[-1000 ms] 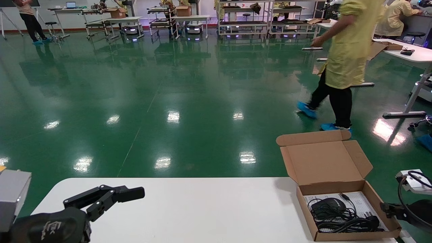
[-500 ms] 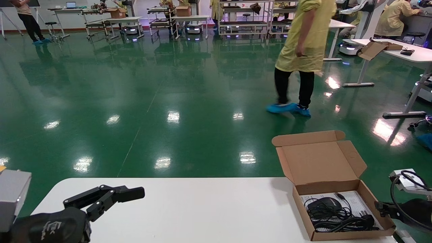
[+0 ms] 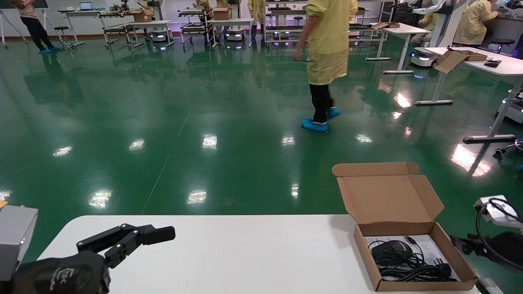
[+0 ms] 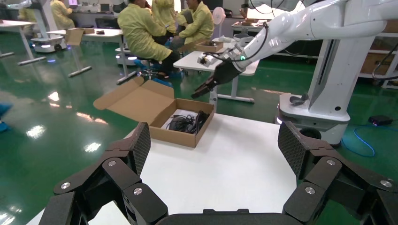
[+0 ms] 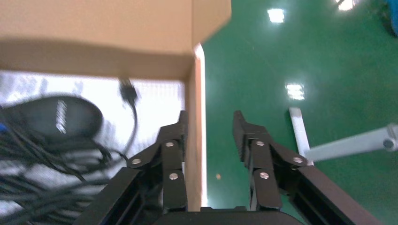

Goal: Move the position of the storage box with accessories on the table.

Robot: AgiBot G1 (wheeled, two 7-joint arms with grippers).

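storage box (image 3: 414, 261): lower right of the head view, on the right end of the table, near its front and right edges; brown cardboard mailer, hinged lid (image 3: 388, 196) standing open and leaning back, side tabs flared out.
accessories: black wired mouse (image 3: 393, 247) with its coiled cable (image 3: 412, 269) on top of a white printed leaflet (image 3: 433, 245), all inside the box tray.
table (image 3: 245, 253): white top with a rounded corner, fills the bottom of the head view.
right gripper (image 5: 209, 123): at the box's right side wall (image 5: 196, 140) (wrist view), one finger inside the tray, the other outside over the green floor; fingers straddle the wall with a gap on the outer side, not pinched tight. In the head view the arm's black fingers and wrist, white camera housing and cable show at the right edge, beside the box.
left gripper (image 3: 157, 234): lower left of the head view, over the left end of the table, well apart from the box; fingers spread wide in its wrist view, holding nothing.
left wrist view: shows the box (image 4: 180, 119) far off at upper centre, with the right arm's gripper at its far side.
background: person in yellow coat (image 3: 327, 45) with blue shoe covers walking at upper centre of the head view; seated people in yellow at upper right; white desks and carts along the back wall.
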